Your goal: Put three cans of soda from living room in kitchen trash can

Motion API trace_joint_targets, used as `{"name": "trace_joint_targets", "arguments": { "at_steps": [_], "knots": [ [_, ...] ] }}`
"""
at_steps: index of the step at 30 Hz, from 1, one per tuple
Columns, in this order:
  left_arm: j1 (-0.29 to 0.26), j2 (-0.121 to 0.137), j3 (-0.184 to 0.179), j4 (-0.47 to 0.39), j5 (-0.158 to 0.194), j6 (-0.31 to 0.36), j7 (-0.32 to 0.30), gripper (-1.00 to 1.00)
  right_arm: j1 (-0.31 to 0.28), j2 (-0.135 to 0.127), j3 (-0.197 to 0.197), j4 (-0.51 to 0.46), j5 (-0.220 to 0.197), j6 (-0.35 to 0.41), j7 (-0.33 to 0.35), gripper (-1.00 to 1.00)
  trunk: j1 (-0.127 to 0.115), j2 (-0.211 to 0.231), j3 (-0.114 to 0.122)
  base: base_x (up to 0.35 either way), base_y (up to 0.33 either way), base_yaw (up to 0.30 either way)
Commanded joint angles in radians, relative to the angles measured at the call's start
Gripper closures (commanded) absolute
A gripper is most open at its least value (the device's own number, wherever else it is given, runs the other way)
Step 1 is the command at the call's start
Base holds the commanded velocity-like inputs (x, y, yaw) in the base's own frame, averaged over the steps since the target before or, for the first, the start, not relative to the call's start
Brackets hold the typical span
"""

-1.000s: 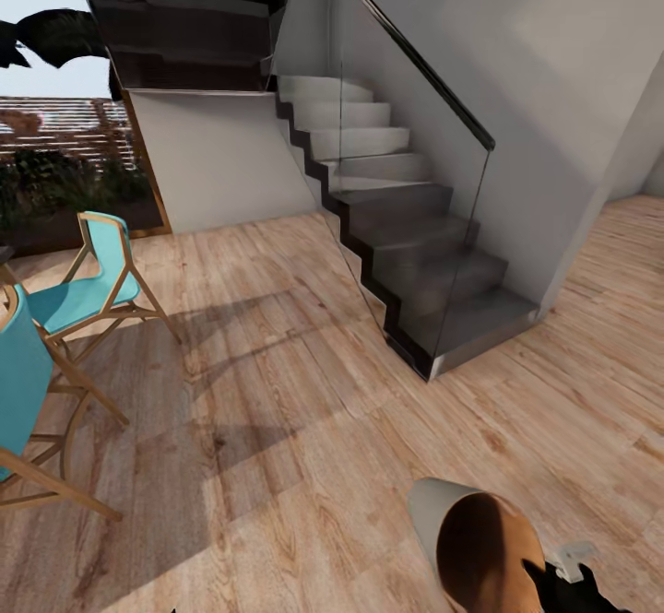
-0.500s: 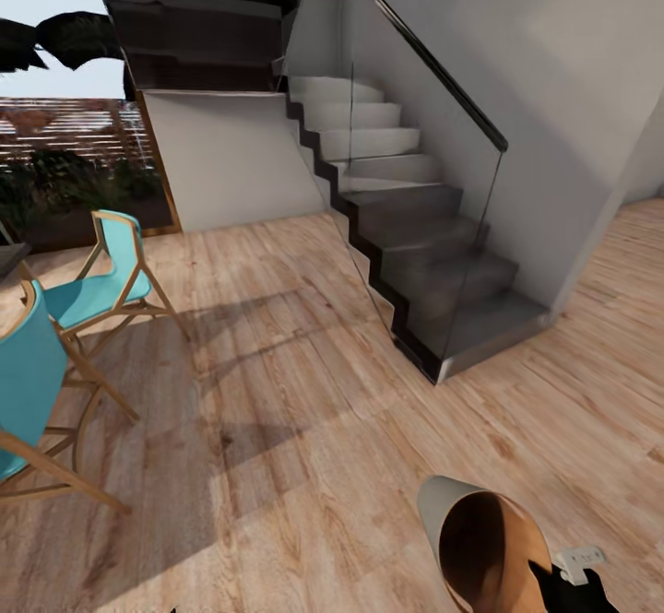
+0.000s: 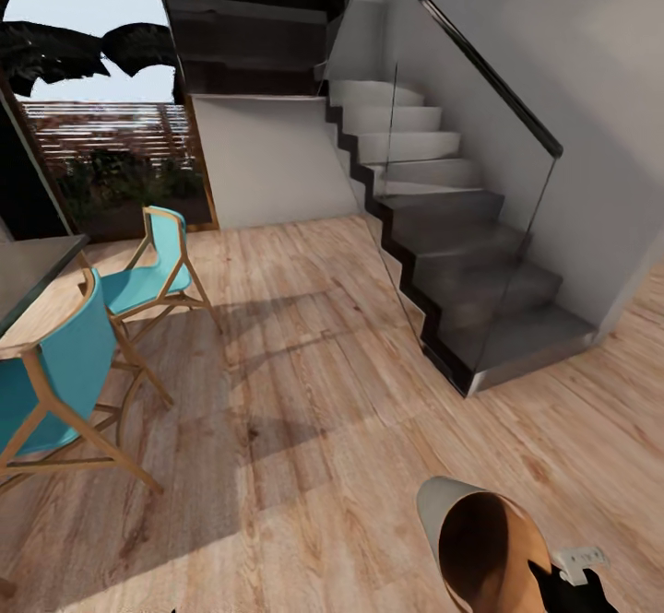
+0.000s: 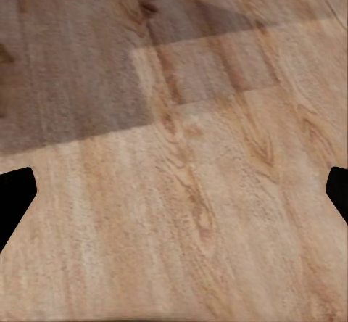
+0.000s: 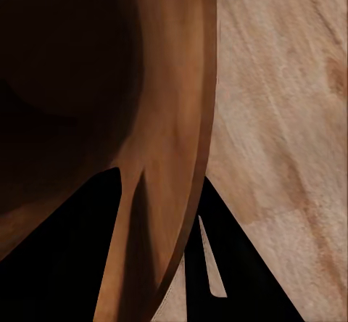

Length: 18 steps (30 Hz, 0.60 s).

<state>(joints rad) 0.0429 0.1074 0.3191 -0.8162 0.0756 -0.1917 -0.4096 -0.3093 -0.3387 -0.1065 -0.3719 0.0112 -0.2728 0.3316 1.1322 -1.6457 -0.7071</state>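
Here, right fingers pinch rim of tilted copper-lined grey-beige round bin above light wood plank floor; left fingers spread apart, empty.

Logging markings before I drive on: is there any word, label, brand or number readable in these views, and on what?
None can be read.
The bin in the right gripper, jaws closed over its rim, has plain walls.
The chairs, staircase and plank floor carry no text.

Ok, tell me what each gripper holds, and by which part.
Right gripper holds the bin by its rim, one finger inside, one outside. Left gripper is open, holding nothing.
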Motion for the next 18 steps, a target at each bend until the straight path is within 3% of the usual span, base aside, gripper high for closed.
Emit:
{"name": "trace_joint_targets", "arguments": {
  "at_steps": [1,18],
  "knots": [
    [0.000,0.000,0.000,0.000,-0.001,0.000,0.000,-1.00,-0.001,0.000,-0.004,-0.002,-0.005,0.000,0.001,1.00,0.000,0.000,0.001,0.000,0.000,0.245],
    [0.000,0.000,0.000,0.000,0.001,0.000,0.000,-1.00,-0.001,0.001,-0.004,-0.001,-0.004,-0.002,0.003,1.00,0.000,0.000,0.013,0.000,0.000,0.240]
  ]
}}
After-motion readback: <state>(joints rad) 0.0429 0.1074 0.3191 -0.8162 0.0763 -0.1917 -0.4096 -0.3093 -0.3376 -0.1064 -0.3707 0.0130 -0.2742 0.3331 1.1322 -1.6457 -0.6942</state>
